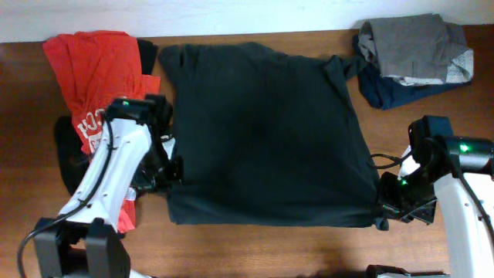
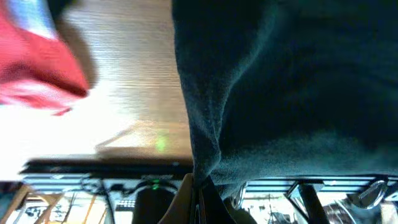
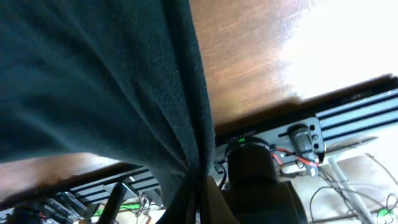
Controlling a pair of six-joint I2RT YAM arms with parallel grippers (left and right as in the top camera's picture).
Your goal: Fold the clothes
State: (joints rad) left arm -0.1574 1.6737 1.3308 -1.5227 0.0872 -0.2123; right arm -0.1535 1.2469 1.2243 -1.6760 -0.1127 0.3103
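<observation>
While soft black T-shirt (image 1: 266, 131) has its lower end held up off the table | left jaws and right jaws pinch its lower corners

— How is the light from overhead?
— Even and soft. The black T-shirt (image 1: 262, 131) reads almost flat, its folds hardly showing, and faint shadows edge it on the tabletop (image 1: 231, 247).
— And the wrist views?
— Harsher. Glare whitens the wood near the tabletop's edge in both. The red garment (image 2: 37, 68) is blurred, and the cloth nearest each lens is soft.

Brown wooden table (image 1: 255, 247), white wall (image 1: 231, 15) behind
</observation>
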